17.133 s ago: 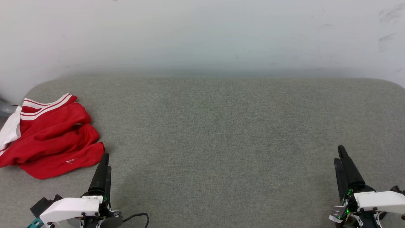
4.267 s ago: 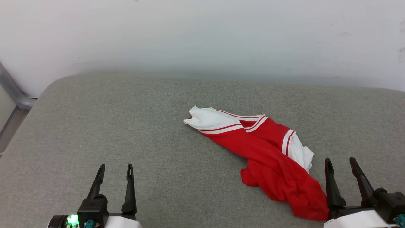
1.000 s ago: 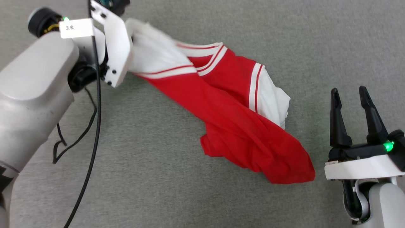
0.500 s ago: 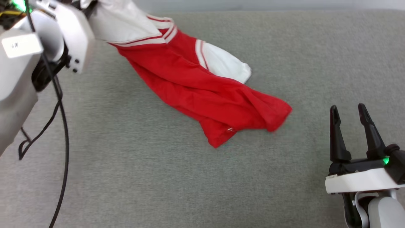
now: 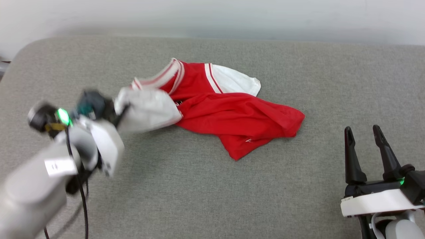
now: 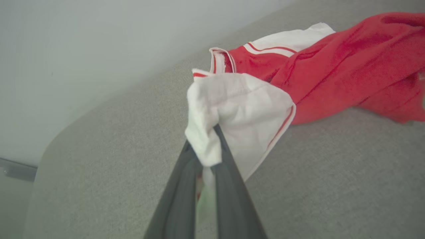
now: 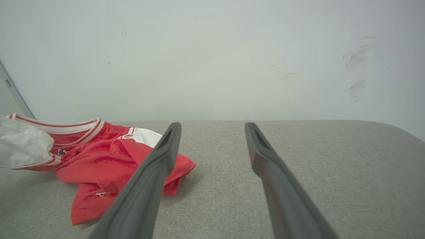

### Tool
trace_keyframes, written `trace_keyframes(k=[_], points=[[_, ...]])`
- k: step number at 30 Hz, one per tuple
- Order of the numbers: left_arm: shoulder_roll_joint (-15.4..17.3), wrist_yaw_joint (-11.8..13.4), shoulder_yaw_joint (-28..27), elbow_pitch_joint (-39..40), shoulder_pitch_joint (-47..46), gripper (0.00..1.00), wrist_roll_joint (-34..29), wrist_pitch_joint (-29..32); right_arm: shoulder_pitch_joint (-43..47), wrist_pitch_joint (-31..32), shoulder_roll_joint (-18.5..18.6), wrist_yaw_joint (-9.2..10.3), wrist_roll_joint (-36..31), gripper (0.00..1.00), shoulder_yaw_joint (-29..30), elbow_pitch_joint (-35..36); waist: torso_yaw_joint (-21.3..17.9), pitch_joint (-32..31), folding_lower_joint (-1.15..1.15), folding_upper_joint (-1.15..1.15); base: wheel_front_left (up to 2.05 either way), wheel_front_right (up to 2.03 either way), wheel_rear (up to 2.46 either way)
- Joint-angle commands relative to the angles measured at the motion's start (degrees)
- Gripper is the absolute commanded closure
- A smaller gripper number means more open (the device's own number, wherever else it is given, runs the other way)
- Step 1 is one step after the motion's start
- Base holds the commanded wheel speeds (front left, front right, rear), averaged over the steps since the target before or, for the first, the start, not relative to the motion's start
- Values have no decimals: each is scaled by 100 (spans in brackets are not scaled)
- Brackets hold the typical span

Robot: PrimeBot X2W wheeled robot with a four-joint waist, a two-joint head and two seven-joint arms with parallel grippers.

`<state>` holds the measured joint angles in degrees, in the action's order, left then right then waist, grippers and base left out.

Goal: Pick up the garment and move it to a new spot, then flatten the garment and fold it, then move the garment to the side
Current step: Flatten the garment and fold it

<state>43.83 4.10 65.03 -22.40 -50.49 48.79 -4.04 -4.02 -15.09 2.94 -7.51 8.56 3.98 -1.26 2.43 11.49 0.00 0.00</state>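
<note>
Left wrist view shows your left hand (image 6: 203, 146) clamped on just the white sleeve (image 6: 242, 103) of the garment (image 6: 348, 63), which lies bunched mid-surface (image 5: 199, 199) nearer the far edge, so a quick tug may slip it free; your right hand (image 5: 362, 131) stands with fingers apart, idle.

The work surface is a big grey fabric pad (image 5: 206, 192), kinda woven-looking, with rounded far corners. It runs right up against a plain white wall (image 5: 232, 13). Wall's got a few dark scuff marks (image 7: 357, 58), upper right in the right wrist view. There's also a grey metal bar (image 6: 16, 170) past the pad's left corner, low down by the wall. Can't tell what it's attached to.
</note>
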Motion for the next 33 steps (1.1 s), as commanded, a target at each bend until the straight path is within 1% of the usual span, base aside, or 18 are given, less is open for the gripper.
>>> trace_keyframes(k=[1,5,7,9,14,16,19,21,23,24,25,26,30,33], points=[[24,89,68,129,259,100,29,-69,71,-11,-12,4,19,0,5,-10,47,-72,0,0,0,0,0],[44,327,282,487,985,100,124,-188,150,-11,-12,4,44,0,22,-13,95,-167,0,0,0,0,0],[-32,425,388,640,1293,100,162,-213,185,-11,-12,4,48,0,34,-17,130,-195,0,0,0,0,0],[-66,471,468,683,1547,100,171,-232,197,-11,-12,4,45,0,47,-20,162,-211,0,0,0,0,0],[-279,415,629,555,2125,100,253,-249,193,-11,-12,4,19,0,31,-39,194,-223,0,0,0,0,0],[-317,410,666,443,2324,100,287,-258,180,-11,-12,4,13,0,26,-41,184,-221,0,0,0,0,0],[-463,272,745,370,2650,100,381,-208,203,-11,-12,4,1,0,65,-37,197,-218,0,0,0,0,0],[-532,231,770,326,2753,100,411,-200,235,-11,-12,4,-8,0,84,-48,218,-226,0,0,0,0,0],[-583,267,694,327,2765,100,485,-290,260,-11,-12,4,-8,0,106,-62,247,-252,0,0,0,0,0],[-586,314,632,339,2722,65,502,-357,274,-11,-12,4,-4,0,112,-65,265,-270,0,0,0,0,0],[-558,363,574,360,2659,20,464,-439,280,-11,-13,4,1,0,111,-73,279,-294,0,0,0,0,0],[-528,438,483,397,2594,0,457,-526,287,-11,-12,4,7,0,102,-82,289,-317,0,0,0,0,0],[-355,639,234,750,2368,0,430,-710,298,-11,-12,4,29,0,87,-95,312,-398,0,0,0,0,0],[-248,728,138,1017,2325,0,443,-737,314,-11,-12,4,40,0,83,-105,308,-433,0,0,0,0,0]])
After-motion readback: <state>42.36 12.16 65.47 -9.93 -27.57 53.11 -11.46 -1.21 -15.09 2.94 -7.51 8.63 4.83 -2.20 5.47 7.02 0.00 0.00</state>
